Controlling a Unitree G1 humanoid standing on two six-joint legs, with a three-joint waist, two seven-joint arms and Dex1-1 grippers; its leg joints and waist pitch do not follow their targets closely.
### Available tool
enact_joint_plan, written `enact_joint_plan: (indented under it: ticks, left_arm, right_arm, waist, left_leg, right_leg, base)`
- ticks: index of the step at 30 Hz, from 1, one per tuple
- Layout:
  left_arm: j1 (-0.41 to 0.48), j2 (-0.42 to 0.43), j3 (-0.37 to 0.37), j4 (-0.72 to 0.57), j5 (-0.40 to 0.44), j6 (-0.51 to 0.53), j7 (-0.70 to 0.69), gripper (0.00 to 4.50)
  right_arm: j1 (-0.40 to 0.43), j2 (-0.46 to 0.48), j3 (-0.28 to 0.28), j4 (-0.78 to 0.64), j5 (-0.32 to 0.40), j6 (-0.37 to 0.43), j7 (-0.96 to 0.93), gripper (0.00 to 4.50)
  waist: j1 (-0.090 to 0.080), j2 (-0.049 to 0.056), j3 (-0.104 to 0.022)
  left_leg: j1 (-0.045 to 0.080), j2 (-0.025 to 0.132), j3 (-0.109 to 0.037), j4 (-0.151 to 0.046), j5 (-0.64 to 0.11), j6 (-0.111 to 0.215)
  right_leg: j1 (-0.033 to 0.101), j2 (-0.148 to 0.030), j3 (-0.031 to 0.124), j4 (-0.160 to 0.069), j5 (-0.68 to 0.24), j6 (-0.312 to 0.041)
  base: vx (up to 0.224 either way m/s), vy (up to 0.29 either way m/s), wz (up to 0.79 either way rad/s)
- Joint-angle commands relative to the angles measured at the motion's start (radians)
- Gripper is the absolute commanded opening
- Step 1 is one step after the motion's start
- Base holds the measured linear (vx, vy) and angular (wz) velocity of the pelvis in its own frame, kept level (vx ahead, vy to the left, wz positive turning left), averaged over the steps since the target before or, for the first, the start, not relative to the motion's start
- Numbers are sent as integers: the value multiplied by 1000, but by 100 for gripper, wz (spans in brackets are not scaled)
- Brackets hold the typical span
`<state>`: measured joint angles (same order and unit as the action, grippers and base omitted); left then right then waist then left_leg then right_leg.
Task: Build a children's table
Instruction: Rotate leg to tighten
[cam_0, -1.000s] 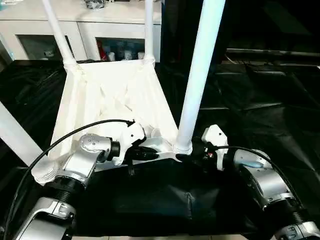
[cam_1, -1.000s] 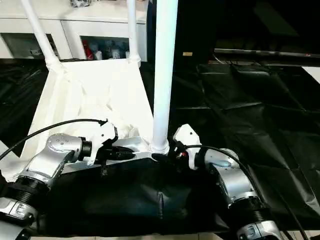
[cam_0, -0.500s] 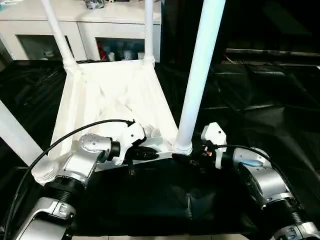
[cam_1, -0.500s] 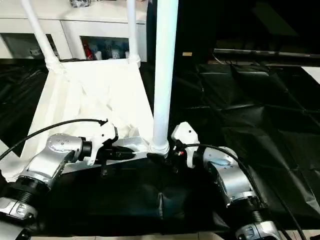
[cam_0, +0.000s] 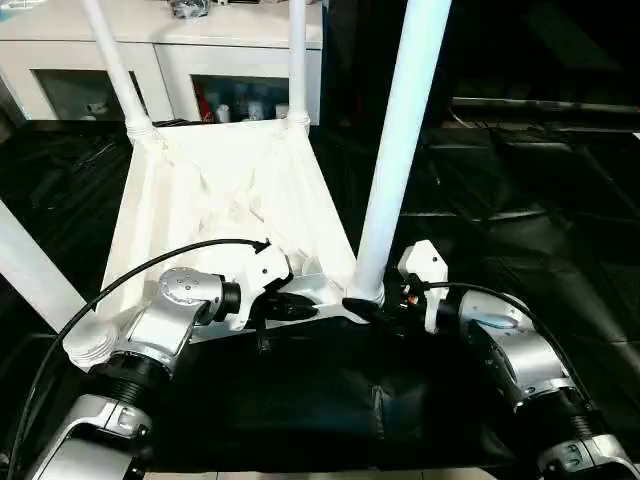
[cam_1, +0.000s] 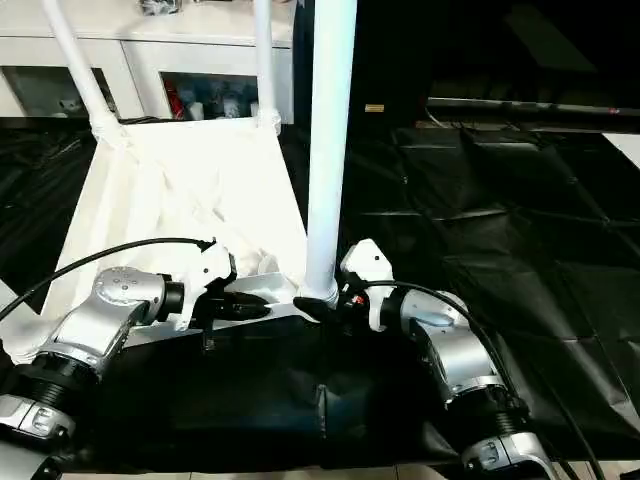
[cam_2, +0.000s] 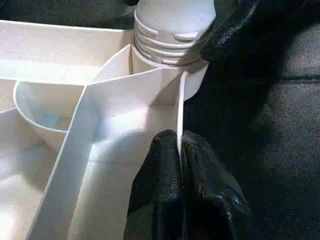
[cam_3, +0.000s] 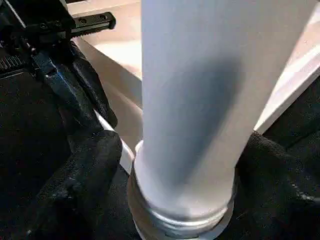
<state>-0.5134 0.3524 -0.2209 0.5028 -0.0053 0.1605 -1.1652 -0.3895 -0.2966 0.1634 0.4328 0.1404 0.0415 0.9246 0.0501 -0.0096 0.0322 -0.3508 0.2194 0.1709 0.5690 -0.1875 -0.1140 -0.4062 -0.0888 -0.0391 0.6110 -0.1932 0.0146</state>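
I see the tabletop (cam_0: 215, 200) upside down on black sheeting (cam_0: 520, 230), a cabinet (cam_0: 160, 50) behind. My left gripper (cam_2: 181, 170) pinches its rim; my right gripper (cam_3: 165, 165), spread, straddles the near leg (cam_0: 395, 160).

place: lab or workshop | cues: black floor sheeting (cam_0: 520, 220); white glass-door cabinet (cam_0: 200, 60) holding bottles

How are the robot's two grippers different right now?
The left gripper is shut on the tabletop's rim, a thin flat wall; the right gripper spreads wide around the near leg, a fat round tube, one finger either side of its base. Both have black fingers and work at the same corner.
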Motion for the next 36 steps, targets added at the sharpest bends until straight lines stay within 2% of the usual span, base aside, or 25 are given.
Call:
enact_joint_plan:
  ticks: [1,10,24,28,29,33,36]
  left_arm:
    - [14,-8,8,-3,-38,3,1,0]
    - [16,-6,9,-4,-38,2,1,0]
    - [19,-8,7,-12,-39,10,2,0]
    - [11,-62,-13,-6,-6,35,85,0]
    - [5,-86,-21,4,8,41,119,0]
    - [-38,-185,-42,58,54,65,252,0]
    - [-75,-257,-51,98,79,79,346,0]
  right_arm:
    - [-12,-1,-11,-5,12,2,7,342]
    - [-15,-10,5,19,-10,-10,14,265]
    - [-2,-2,13,38,-18,-9,-5,253]
    - [2,73,-21,114,-72,-12,-233,253]
    - [3,99,-27,119,-78,-5,-282,252]
    - [-17,184,-31,138,-106,33,-439,252]
    - [-56,248,-58,172,-99,61,-553,252]
  waist:
    - [5,-12,-55]
    - [6,-11,-55]
    - [5,-13,-55]
    - [1,-13,-51]
    - [-7,-13,-48]
    - [-10,-13,-44]
    - [-11,-15,-47]
  left_leg:
    - [-7,-3,14,-50,-128,93]
    - [-7,-4,15,-49,-122,95]
    - [-7,-4,15,-49,-123,93]
    - [-8,-3,15,-53,-143,73]
    - [-6,-4,14,-57,-176,50]
    - [-1,-5,13,-60,-228,29]
    - [-3,-6,11,-61,-233,23]
  right_leg:
    - [60,-26,24,-58,-57,-255]
    - [60,-26,24,-58,-55,-256]
    - [60,-26,24,-58,-64,-253]
    - [56,-28,24,-63,-111,-245]
    - [54,-27,24,-71,-172,-227]
    - [47,-26,25,-83,-272,-188]
    - [46,-26,25,-84,-276,-173]
  base:
    - [0,0,0]
    - [0,0,0]
    - [0,0,0]
    - [0,0,0]
    - [0,0,0]
    - [0,0,0]
    - [0,0,0]
